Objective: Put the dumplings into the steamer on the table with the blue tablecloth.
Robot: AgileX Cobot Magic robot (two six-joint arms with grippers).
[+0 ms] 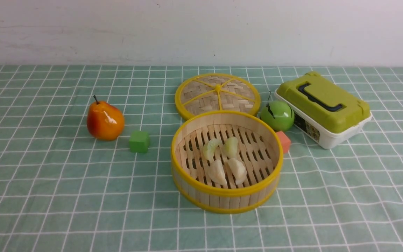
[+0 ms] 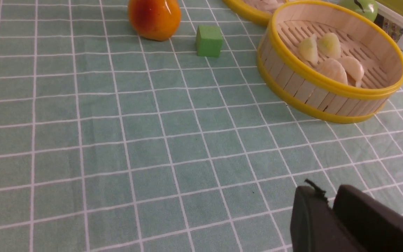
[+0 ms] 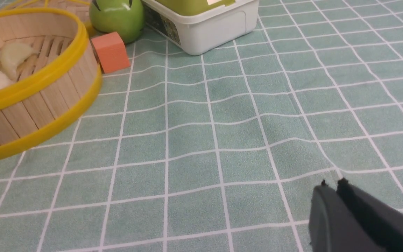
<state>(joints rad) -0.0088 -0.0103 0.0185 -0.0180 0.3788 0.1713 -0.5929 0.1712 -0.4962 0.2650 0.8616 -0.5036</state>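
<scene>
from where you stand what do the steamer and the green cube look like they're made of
Steamer: probably bamboo, matte, judging by its pale grained slats; the yellow rims look smooth, material unclear.
Green cube: perhaps foam, given its dull, shineless faces.

four crescent dumplings, two pale green, two cream-white, inside round yellow-rimmed bamboo steamer, blue-green gridded tablecloth

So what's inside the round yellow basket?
Four dumplings lie on the slatted floor of the steamer: two pale green, two white. They cover the bits of floor beneath them, so those can't be seen.
</scene>
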